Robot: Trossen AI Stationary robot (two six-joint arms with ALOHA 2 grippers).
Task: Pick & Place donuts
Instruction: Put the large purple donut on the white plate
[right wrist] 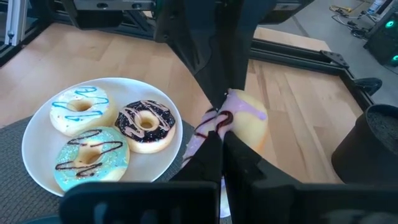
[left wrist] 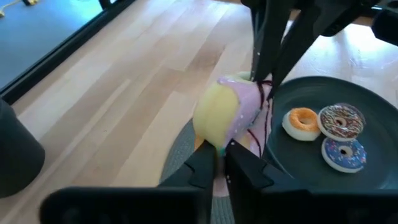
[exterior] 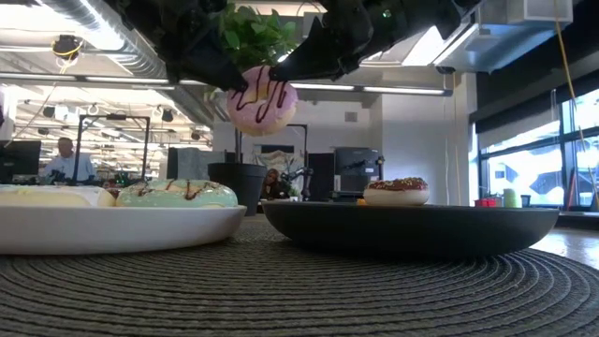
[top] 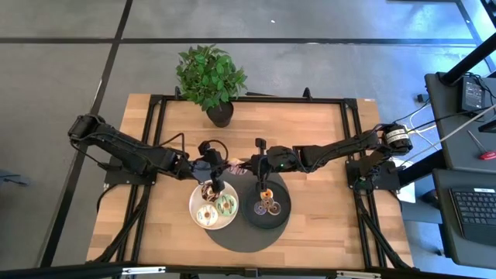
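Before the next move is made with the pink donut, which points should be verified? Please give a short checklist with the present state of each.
1. Left claw closed on the pink donut: ok.
2. Right claw closed on the same donut: ok, so both claws hold it at once.
3. Donut lifted above both plates: ok in the low view.
4. Free space on the black plate: ok, three small donuts lie on it with bare area around them.
5. Free space on the white plate: cannot tell, three large donuts fill most of it.
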